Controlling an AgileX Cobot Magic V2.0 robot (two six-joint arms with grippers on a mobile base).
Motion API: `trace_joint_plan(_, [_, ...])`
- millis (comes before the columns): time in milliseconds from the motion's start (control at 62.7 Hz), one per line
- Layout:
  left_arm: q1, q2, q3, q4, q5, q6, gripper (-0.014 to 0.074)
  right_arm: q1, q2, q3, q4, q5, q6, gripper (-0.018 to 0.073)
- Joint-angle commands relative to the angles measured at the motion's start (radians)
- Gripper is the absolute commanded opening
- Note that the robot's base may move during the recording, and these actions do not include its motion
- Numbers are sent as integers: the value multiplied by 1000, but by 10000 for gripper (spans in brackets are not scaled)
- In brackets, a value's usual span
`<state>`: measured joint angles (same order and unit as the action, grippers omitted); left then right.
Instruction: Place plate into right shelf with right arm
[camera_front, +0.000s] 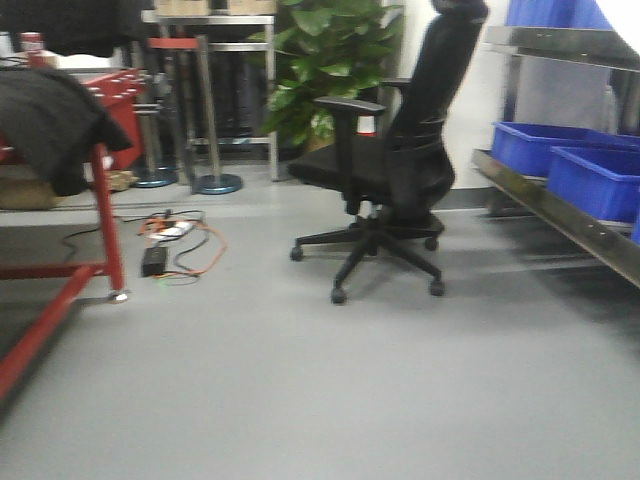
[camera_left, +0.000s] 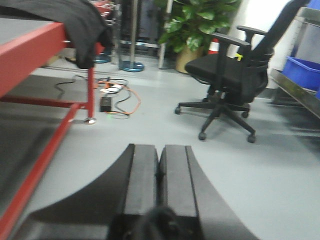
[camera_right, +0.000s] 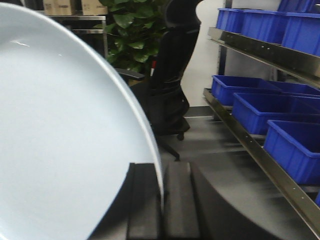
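Note:
The white plate (camera_right: 65, 130) fills the left of the right wrist view, held on edge with its rim pinched between the two black fingers of my right gripper (camera_right: 161, 167), which is shut on it. The right shelf (camera_right: 260, 150), a steel rack with blue bins (camera_right: 295, 147), runs along the right side of that view; it also shows at the right edge of the front view as the shelf (camera_front: 560, 215). My left gripper (camera_left: 160, 150) points over the grey floor with its jaws pressed together and nothing between them. Neither gripper appears in the front view.
A black office chair (camera_front: 390, 170) stands on the floor between the red-framed table (camera_front: 100, 200) on the left and the rack. Cables and a power strip (camera_front: 175, 235) lie near the table leg. A potted plant (camera_front: 330, 60) stands at the back.

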<state>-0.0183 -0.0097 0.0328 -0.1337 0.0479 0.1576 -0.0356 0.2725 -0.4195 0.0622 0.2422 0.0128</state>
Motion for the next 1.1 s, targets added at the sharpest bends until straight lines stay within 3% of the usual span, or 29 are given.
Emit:
trace_joint_plan(0, [-2, -10, 10, -8, -90, -7, -128, -8, 7, -30, 1, -91, -5, 52])
trace_joint_plan(1084, [-2, -10, 10, -8, -90, -7, -128, -8, 7, -30, 1, -91, -5, 52])
